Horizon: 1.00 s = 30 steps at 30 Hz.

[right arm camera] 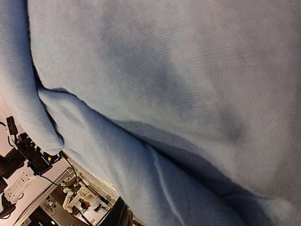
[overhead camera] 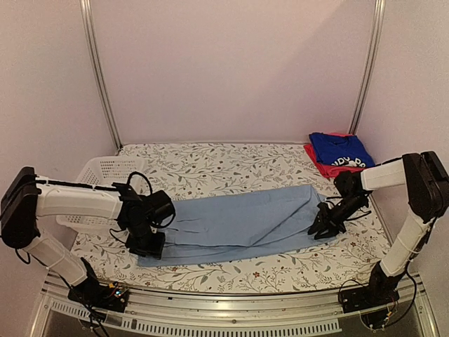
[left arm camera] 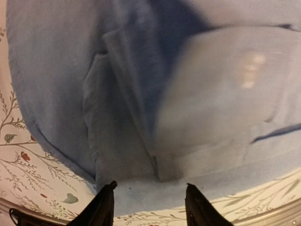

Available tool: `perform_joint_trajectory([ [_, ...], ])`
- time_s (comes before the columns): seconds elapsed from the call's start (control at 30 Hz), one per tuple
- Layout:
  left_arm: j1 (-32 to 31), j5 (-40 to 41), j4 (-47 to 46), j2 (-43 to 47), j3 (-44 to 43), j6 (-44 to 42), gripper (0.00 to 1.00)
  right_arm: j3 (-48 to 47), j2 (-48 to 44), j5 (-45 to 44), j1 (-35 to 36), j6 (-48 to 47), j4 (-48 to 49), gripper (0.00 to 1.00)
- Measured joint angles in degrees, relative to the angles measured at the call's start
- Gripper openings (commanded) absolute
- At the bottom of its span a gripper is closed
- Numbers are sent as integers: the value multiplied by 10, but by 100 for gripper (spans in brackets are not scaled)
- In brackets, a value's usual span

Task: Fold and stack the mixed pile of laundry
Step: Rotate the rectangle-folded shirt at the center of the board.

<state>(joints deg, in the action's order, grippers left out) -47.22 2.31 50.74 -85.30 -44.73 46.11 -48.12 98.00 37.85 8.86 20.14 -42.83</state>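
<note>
The light-blue collared shirt (overhead camera: 238, 221) is lying on the floral table cover (overhead camera: 210, 165), long axis running left to right. My left gripper (overhead camera: 146, 245) is sitting at its left end, my right gripper (overhead camera: 323, 229) at its right; the left isn't pinching cloth, and whether the right is, I cannot tell.

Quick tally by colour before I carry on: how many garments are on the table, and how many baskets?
Light-blue shirt: 1
Royal-blue shirt: 1
Red-pink garment: 1
White basket: 1
Total: 4 things, 3 of them garments
</note>
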Motion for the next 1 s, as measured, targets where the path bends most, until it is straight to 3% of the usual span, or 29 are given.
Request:
perform_joint_trajectory([
  [0.13, -44, -25, -37, 20, -86, -53, 72, -76, 43, -28, -1, -12, 0, 33],
  [0.27, -54, -29, -93, 6, -197, -102, 75, -119, 29, -85, -4, -22, -4, 37],
  [0.47, 19, -17, -125, -128, -315, -169, 77, -120, -78, -114, 17, -10, -24, 33],
  [0.6, 62, -14, -124, -229, -361, -224, 77, -97, -83, -104, 68, -2, -11, 31],
  [0.73, 73, -16, -119, -274, -376, -258, 68, -64, -43, -94, 84, 9, 5, 31],
  [1.0, 107, -38, -90, -219, -291, -280, 73, -61, 18, -90, 82, 7, 38, 31],
])
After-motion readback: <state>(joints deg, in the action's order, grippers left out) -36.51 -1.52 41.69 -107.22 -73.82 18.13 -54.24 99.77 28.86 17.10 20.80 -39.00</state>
